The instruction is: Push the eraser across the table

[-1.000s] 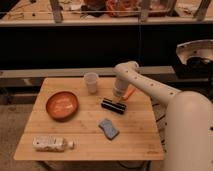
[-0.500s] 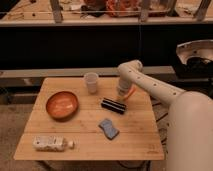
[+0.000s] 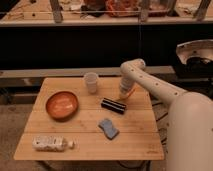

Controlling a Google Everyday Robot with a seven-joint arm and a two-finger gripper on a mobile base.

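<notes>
Since the earlier frames your gripper (image 3: 125, 94) has shifted slightly right and now sits at the eraser's two o'clock, fingers together and holding a thin orange item. Camera view: the eraser (image 3: 113, 105) lies near the centre of the desk (image 3: 90, 145), with the cup (image 3: 91, 82) at its eleven o'clock and the blue-grey sponge (image 3: 108, 128) at its six. Judged step: lining up the push. Next, bring the closed fingers against its long side and sweep. No writing is legible on any item.
</notes>
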